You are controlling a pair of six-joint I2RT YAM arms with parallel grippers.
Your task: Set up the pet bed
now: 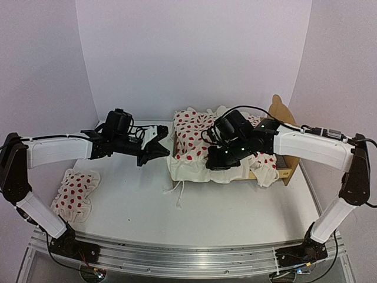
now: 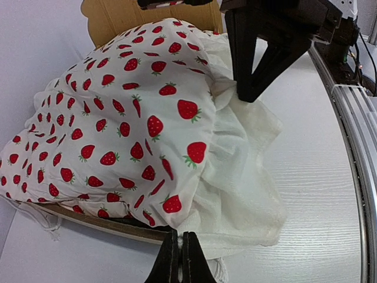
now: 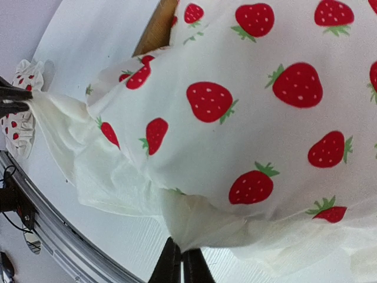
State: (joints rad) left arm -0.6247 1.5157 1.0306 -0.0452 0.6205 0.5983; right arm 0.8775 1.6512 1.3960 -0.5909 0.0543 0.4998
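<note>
Left hand (image 2: 179, 239) and right hand (image 3: 179, 244) clamp strawberry cloth (image 2: 135, 118) draped over pet bed (image 1: 281, 115).

— How much of the bed (image 1: 287, 168) shows?
— Just the headboard (image 1: 280, 113) and a strip of frame; the cloth (image 1: 189, 140) hides the rest.
— The right gripper (image 3: 179, 250)?
— From above its tips are lost against dark housing; up close the bottom edge cuts it off.

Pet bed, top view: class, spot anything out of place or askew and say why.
The strawberry cloth lies bunched over the pet bed, its ruffle spilling onto the table; the pillow sits far left, off the bed.
</note>
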